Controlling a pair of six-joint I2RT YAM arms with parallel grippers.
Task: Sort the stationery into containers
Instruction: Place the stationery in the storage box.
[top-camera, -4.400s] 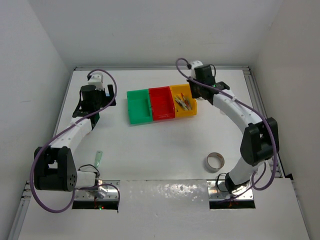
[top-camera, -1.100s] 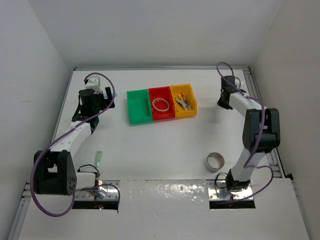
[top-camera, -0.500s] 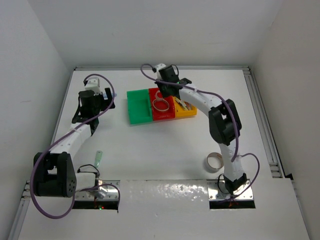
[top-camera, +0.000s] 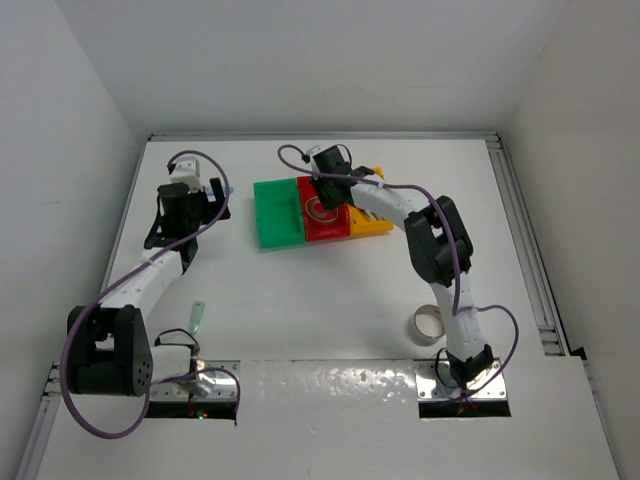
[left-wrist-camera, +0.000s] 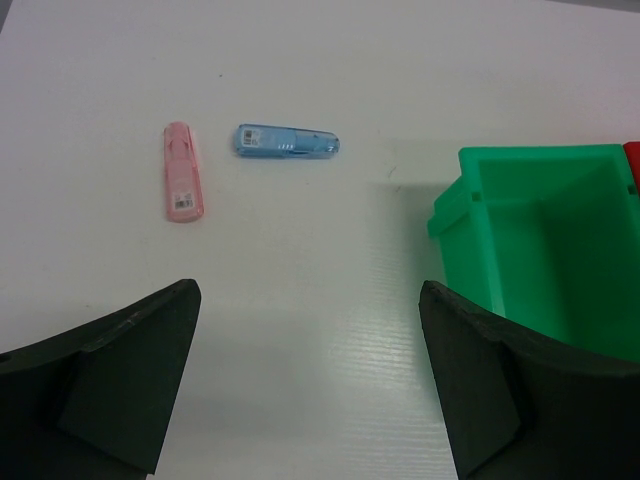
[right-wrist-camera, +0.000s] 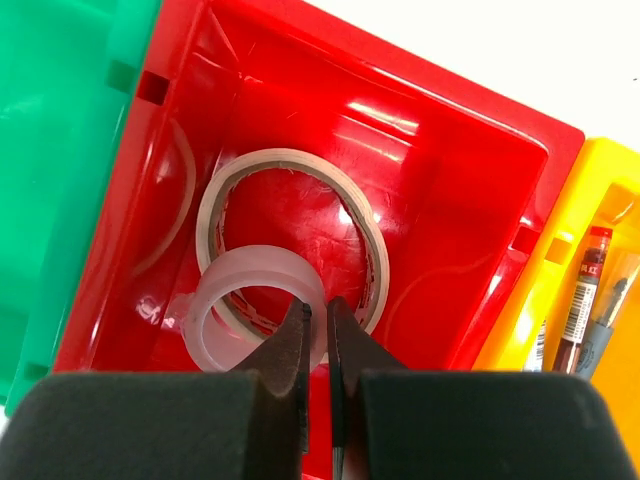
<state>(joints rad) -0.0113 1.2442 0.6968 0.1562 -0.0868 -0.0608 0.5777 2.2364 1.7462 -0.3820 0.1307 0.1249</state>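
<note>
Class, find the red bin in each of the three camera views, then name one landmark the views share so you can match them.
Top external: the red bin is the middle of the row of three, upper centre.
Left wrist: the red bin is only a sliver at the right edge.
Right wrist: the red bin fills the centre, with tape rolls inside.
Shared landmark: the green bin, joined to its side.

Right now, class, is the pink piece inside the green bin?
No, the pink piece lies on the table beside the blue piece, outside the green bin.
</note>
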